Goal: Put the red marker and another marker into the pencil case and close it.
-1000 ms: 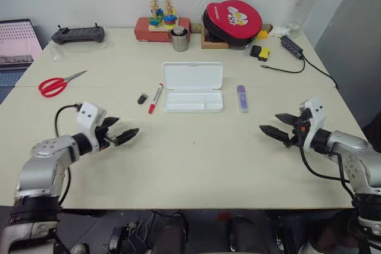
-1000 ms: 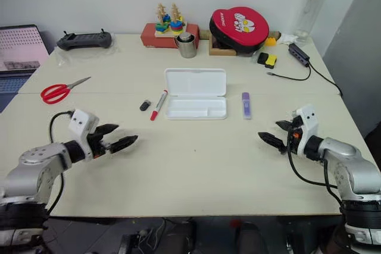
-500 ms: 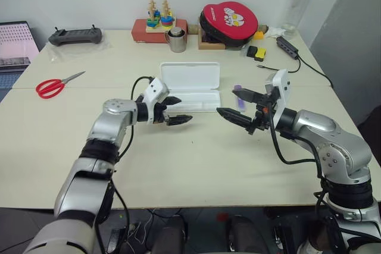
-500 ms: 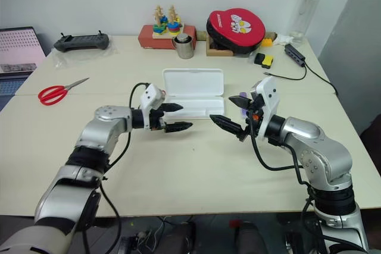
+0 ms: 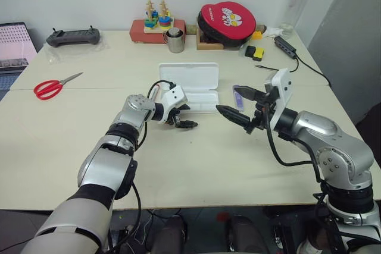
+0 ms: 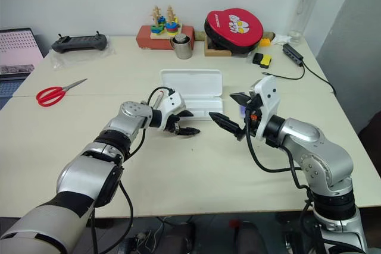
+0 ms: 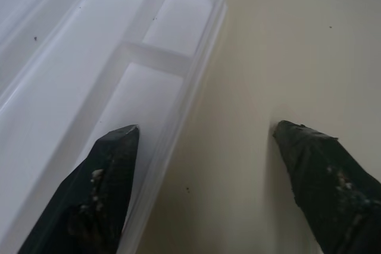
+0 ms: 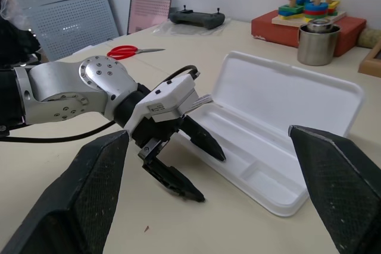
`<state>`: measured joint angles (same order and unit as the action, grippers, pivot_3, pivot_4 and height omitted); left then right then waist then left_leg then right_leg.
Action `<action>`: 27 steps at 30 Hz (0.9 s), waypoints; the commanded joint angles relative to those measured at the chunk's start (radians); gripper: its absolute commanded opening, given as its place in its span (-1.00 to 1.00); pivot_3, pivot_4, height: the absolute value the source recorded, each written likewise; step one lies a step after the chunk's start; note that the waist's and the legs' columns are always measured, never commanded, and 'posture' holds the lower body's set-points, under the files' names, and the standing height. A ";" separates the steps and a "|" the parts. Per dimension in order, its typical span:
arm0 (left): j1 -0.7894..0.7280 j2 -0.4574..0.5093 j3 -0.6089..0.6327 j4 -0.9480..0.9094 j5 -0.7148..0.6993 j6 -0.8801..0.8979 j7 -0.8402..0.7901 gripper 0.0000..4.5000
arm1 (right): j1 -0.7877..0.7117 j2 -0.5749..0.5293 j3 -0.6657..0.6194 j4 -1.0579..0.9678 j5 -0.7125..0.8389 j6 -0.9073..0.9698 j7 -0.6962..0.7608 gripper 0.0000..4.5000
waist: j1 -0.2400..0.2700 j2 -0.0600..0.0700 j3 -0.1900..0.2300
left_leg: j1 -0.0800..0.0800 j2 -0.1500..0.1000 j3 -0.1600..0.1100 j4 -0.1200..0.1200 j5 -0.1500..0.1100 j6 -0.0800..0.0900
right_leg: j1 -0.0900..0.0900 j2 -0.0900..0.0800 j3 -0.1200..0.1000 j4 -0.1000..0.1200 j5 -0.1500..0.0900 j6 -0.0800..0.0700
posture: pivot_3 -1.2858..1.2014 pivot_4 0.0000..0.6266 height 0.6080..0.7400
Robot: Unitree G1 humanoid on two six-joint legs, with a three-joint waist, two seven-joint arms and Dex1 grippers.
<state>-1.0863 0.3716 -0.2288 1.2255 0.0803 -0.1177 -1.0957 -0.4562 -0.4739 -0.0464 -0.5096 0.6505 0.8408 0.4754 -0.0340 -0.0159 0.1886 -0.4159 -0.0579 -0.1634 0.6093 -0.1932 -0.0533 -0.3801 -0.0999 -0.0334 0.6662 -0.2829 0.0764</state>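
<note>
I see one pencil case (image 5: pixel 189 86), a smooth white plastic box with rounded corners, lid laid back, its tray split by a divider, lying mid-table (image 5: pixel 53 141). My left gripper (image 5: pixel 184 116) sits at the tray's near edge, its two black fingers apart and empty. My right gripper (image 5: pixel 235 104) hangs above the table with fingers spread wide, holding nothing; a sliver of the purple marker (image 5: pixel 237 96) shows behind it. The red marker I cannot make out. No writing is readable.

The white pencil case (image 5: pixel 189 87) lies open mid-table, the purple marker (image 5: pixel 237 96) just beside it.
</note>
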 commanded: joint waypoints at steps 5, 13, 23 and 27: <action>-0.031 -0.023 0.024 0.032 0.028 -0.034 0.017 -0.16 | 0.008 -0.009 -0.035 -0.063 0.019 -0.003 -0.026 1.00 | 0.000 0.000 0.000 | 0.000 0.000 0.000 0.000 0.000 0.001 | 0.000 0.000 0.000 0.001 0.000 0.000 | 0.03 -0.52 1.00; -0.028 -0.021 0.045 0.032 0.034 -0.043 -0.001 -0.85 | 0.017 -0.016 -0.038 -0.066 0.025 -0.005 -0.022 1.00 | 0.000 0.000 0.000 | 0.000 0.000 0.000 0.001 0.001 0.001 | 0.000 0.000 0.000 0.001 0.000 0.001 | 0.03 -0.52 1.00; 0.019 0.005 0.059 -0.051 0.007 -0.159 -0.129 -0.99 | 0.054 -0.049 -0.067 -0.088 0.068 -0.003 -0.002 1.00 | 0.000 0.000 0.000 | 0.000 0.000 0.000 0.001 0.001 0.001 | -0.001 0.000 0.000 0.005 0.000 0.001 | 0.03 -0.52 1.00; 0.094 0.039 0.055 -0.168 -0.029 -0.164 -0.300 -0.99 | 0.068 -0.064 -0.086 -0.096 0.091 0.000 0.003 1.00 | -0.002 0.000 0.000 | 0.001 0.000 0.000 0.001 0.001 0.001 | -0.002 0.000 0.001 0.007 0.001 0.000 | 0.03 -0.52 1.00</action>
<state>-1.0070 0.3868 -0.1808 1.1355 0.0848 -0.2648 -1.3208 -0.3908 -0.5311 -0.1037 -0.5621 0.7155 0.8455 0.4715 -0.0365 -0.0159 0.1885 -0.4153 -0.0576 -0.1633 0.6106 -0.1922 -0.0519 -0.3830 -0.0999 -0.0325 0.6738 -0.2824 0.0762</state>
